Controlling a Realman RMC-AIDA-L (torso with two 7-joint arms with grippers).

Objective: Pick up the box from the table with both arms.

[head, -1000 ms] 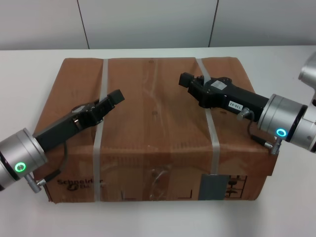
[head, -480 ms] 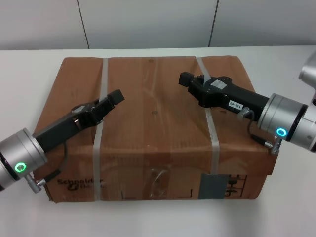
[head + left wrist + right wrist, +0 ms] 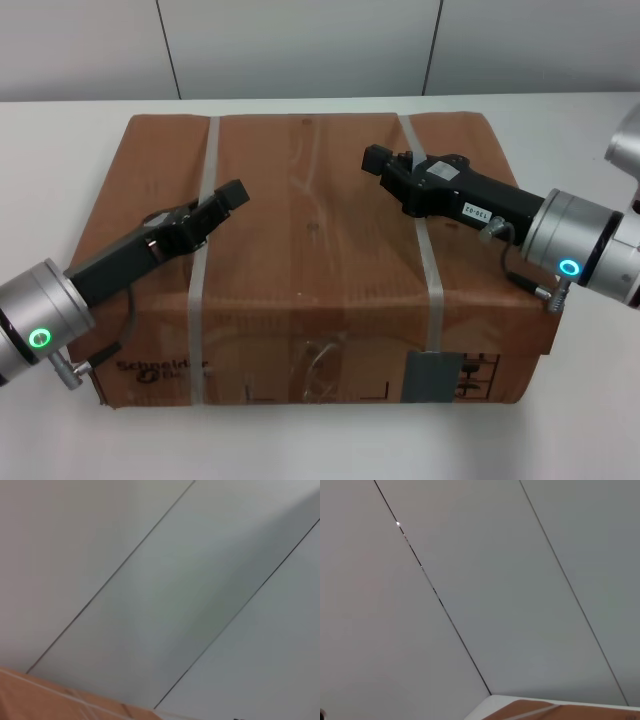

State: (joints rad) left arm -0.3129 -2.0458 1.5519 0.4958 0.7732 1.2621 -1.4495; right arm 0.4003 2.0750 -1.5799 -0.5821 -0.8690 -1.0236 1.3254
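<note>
While both grippers hold the straps, box [image 3: 320, 270] beneath

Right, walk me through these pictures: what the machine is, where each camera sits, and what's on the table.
This is a robot with two silver arms, each ending in a black gripper. The wide picture comes from a camera on its head, looking down. A large brown cardboard box with two pale straps lies on a white table. The left gripper and the right gripper are both above the box's top, pointing toward each other; each holds one of the straps, and the box is not lifted. The other two pictures come from cameras on the wrists. They show mostly the grey wall panels, with only a corner of the box at the edge.
</note>
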